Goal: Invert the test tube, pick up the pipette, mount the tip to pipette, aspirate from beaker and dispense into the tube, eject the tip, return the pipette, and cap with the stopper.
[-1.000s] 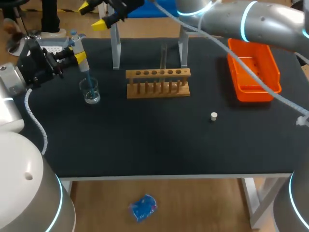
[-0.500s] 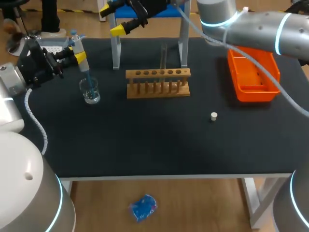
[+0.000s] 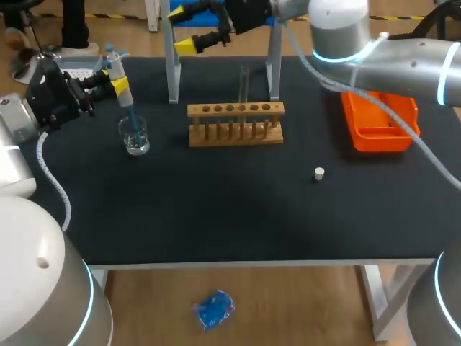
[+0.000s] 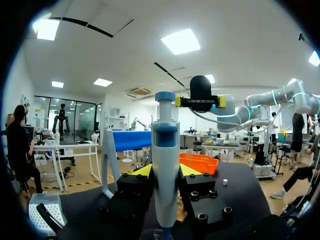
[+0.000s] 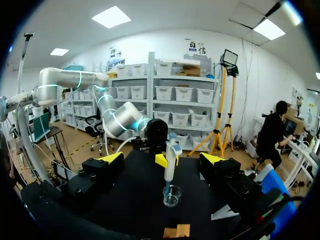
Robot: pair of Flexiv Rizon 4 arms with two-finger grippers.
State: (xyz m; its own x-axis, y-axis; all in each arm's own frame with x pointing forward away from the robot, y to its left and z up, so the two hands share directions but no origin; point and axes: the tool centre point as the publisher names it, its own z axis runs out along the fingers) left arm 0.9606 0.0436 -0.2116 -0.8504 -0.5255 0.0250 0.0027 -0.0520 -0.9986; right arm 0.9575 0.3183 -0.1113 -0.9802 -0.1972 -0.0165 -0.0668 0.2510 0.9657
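My left gripper (image 3: 115,81) is shut on the white and blue pipette (image 3: 117,78), which stands upright with its blue tip down in the glass beaker (image 3: 135,137). In the left wrist view the pipette (image 4: 165,165) rises between my yellow fingers (image 4: 142,171). My right gripper (image 3: 189,29) hangs open and empty over the table's back edge; in its wrist view it (image 5: 162,159) faces the pipette (image 5: 170,162) and the beaker (image 5: 172,195). A test tube (image 3: 244,85) stands upright in the wooden rack (image 3: 236,122). The white stopper (image 3: 319,173) lies on the mat.
An orange bin (image 3: 378,108) sits at the back right. Two metal stand posts (image 3: 171,68) rise behind the rack. A tip box (image 3: 78,70) stands at the back left, behind my left gripper. The dark mat in front of the rack is bare.
My right arm has swung rightward along the table's back edge, its gripper staying open. The left arm, the pipette and the beaker have not moved.
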